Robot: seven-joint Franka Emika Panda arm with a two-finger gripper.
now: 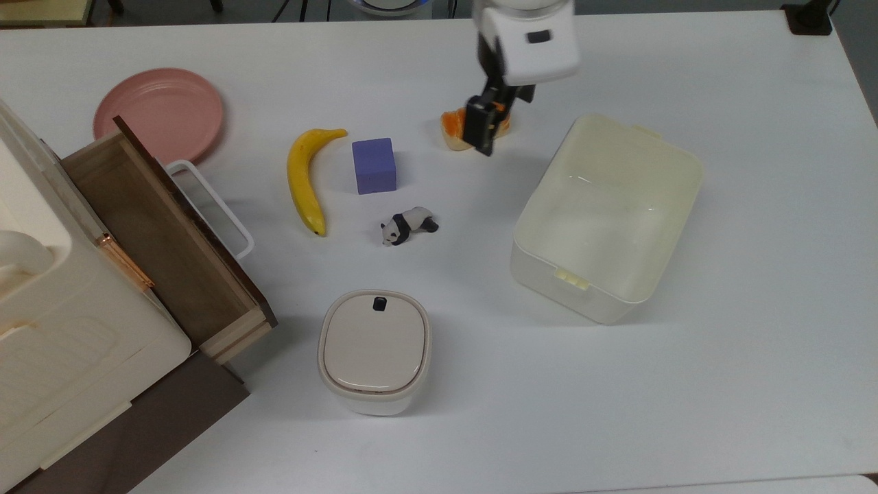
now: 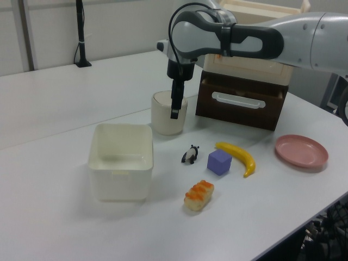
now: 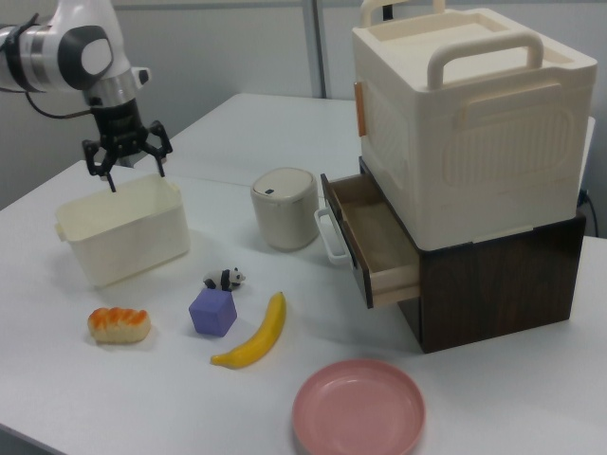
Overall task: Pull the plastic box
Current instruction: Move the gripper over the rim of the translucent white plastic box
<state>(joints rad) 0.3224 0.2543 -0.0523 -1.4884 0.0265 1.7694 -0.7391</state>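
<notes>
Orange bread point(image 1: 453, 130) lies partly hidden behind the spread fingers point(image 1: 478, 130).

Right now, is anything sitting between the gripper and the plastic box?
No. In the top view, bare table separates the gripper from the plastic box; the bread sits beneath and on the far side.

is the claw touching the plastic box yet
Apart. The left view shows the claw hanging in front of the lidded container, with bare table between it and the plastic box.
</notes>
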